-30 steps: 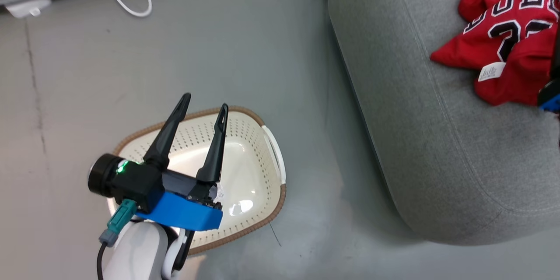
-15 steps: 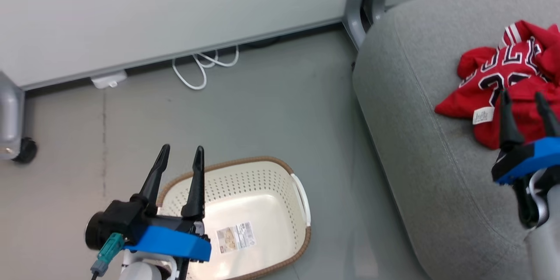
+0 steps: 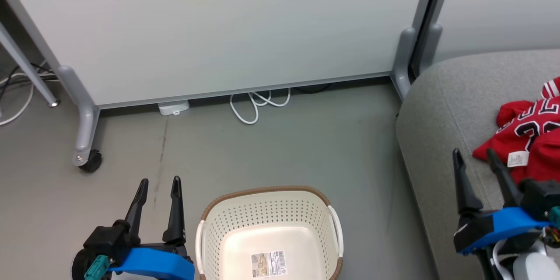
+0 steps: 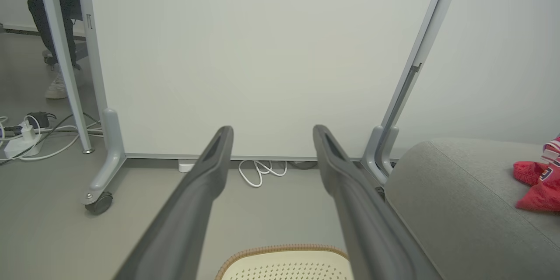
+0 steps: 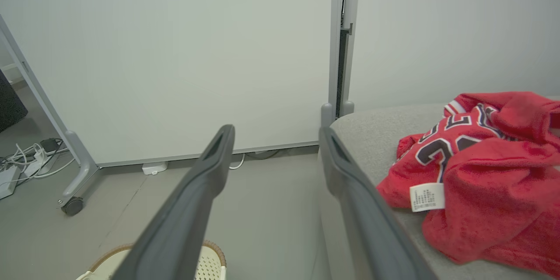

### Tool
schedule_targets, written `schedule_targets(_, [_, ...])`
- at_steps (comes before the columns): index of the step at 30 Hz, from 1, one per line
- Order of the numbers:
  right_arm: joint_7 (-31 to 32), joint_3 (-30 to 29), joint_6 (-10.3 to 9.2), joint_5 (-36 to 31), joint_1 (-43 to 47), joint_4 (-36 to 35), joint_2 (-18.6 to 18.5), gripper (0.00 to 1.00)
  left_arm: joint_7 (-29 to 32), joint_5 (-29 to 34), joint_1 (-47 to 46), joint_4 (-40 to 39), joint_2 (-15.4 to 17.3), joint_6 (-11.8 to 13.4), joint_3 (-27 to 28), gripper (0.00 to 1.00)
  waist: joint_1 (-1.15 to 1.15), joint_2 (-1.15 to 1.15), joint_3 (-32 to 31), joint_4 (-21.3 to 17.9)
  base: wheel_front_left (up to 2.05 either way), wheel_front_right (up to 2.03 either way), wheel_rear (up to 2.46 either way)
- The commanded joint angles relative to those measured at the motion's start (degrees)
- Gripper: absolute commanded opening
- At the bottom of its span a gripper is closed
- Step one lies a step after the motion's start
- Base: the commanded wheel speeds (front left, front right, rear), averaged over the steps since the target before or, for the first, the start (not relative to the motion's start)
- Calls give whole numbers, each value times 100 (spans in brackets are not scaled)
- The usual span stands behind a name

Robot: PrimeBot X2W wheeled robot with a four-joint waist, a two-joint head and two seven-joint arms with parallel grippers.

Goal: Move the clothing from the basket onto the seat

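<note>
Nearest the camera, the left hand hovers over the floor just left of the basket. Its two dark fingers are spread apart with nothing between them. The left wrist view shows the same released hand, with the basket's brown rim just below its fingers.

The cream perforated basket stands upright on the floor. Its bare bottom carries a label sticker, and white handles sit on both sides.

Well right of the basket, the right hand is raised over the front edge of the grey sofa. It too is released, fingers parted and touching nothing, as the right wrist view confirms.

The red clothing lies in a crumpled heap on the sofa seat, right of and beyond the basket and just past the right hand's fingertips. The jersey shows black-and-white lettering, and a white tag hangs at its near edge. More red fabric is bunched over it; where one garment ends and the other begins I cannot tell.

Beyond the basket, a looped white cable lies on the floor at the foot of a pale partition panel. The panel's leg, far left of the basket, ends in a black caster.
</note>
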Motion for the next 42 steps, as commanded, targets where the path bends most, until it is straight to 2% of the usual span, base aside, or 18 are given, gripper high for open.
schedule_targets(1, [1,32,1,-7,185,-76,31,100,-15,39,45,47,14,-7,34,100,1,0,-113,124,0,0,0])
schedule_targets(12, [-15,196,1,72,630,-210,253,100,-15,-19,69,366,69,-7,132,100,1,0,-241,292,0,0,0])
schedule_targets(37, [-18,357,1,206,524,-55,299,100,-15,-159,36,549,80,-7,2,100,1,0,-190,122,0,0,0])
schedule_targets(38, [-20,367,1,216,525,-48,299,0,-15,-194,33,546,82,-7,-25,0,1,0,-184,117,0,0,0])
schedule_targets(42, [8,349,0,242,619,121,292,0,29,-215,153,701,6,0,-13,0,1,0,-185,116,0,0,0])
